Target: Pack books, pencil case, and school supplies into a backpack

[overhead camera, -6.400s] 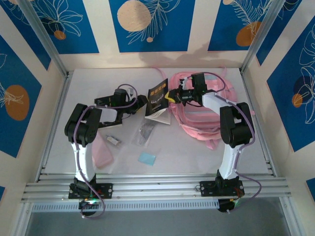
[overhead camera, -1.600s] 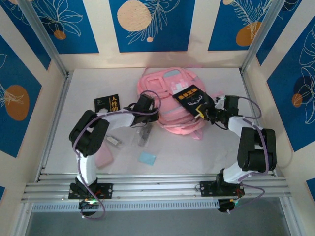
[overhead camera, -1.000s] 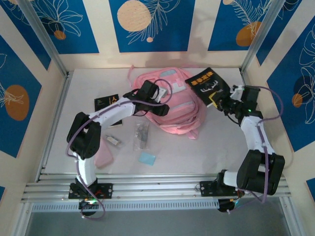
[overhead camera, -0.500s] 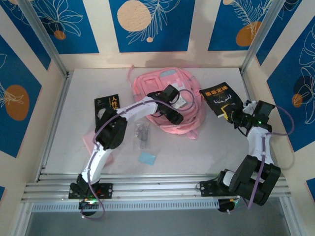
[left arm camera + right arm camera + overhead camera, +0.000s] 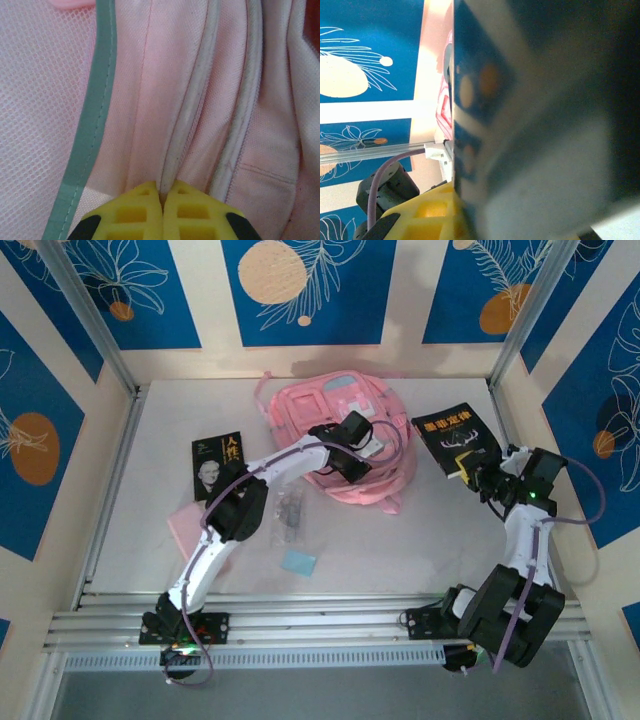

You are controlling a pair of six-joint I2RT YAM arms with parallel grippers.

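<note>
Top: left gripper (image 5: 345, 458) sits on backpack (image 5: 325, 400). Right gripper (image 5: 483, 475) clamps book (image 5: 452, 438), backpack well to its left.
Left wrist: jaws fully together, nipping backpack piping at the tips.
Right wrist: book clamped, blurred, right against the lens.

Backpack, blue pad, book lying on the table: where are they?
backpack (image 5: 300, 410), top view, pink front fabric.
blue pad (image 5: 298, 562), top view, its middle.
book on the table (image 5: 218, 462), top view, black cover.
</note>
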